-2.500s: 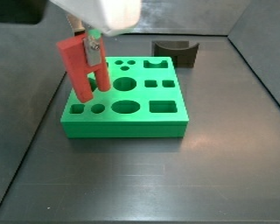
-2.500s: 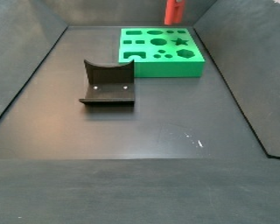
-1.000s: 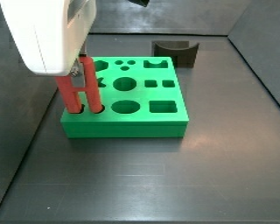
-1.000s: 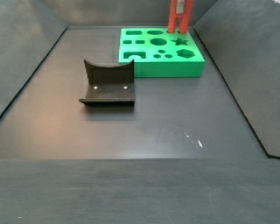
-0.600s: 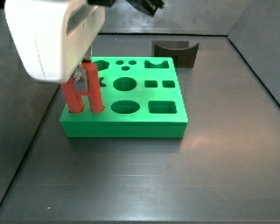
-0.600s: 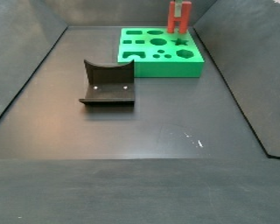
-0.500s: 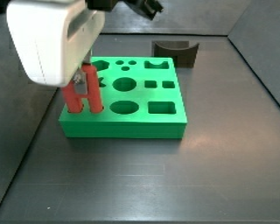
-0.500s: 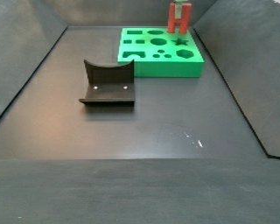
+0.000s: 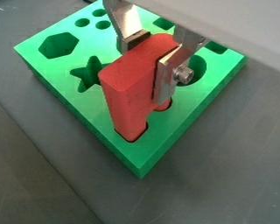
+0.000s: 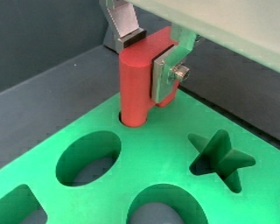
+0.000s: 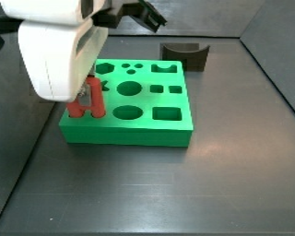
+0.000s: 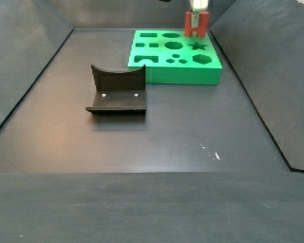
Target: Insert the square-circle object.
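The square-circle object (image 9: 133, 94) is a bright red piece with two legs. It stands upright with both legs down in holes at a corner of the green block (image 9: 55, 63). My gripper (image 9: 152, 57) is shut on its upper part, one silver finger on each side. In the closer wrist view the round leg (image 10: 136, 92) sits in a round hole of the block (image 10: 140, 159), with the gripper (image 10: 149, 57) clamped above. In a side view the piece (image 11: 86, 101) shows below the white gripper body (image 11: 58, 51). In another it (image 12: 198, 27) stands at the block's far corner.
The green block (image 11: 137, 131) has several other shaped holes: star, hexagon, circles, squares. The dark fixture (image 11: 184, 53) stands on the floor behind the block in one side view and in front of it (image 12: 117, 90) in another. Dark walls enclose the floor.
The gripper has moved down with the red piece. Its legs now sit lower in the corner holes of the green block, and less red shows above the block.
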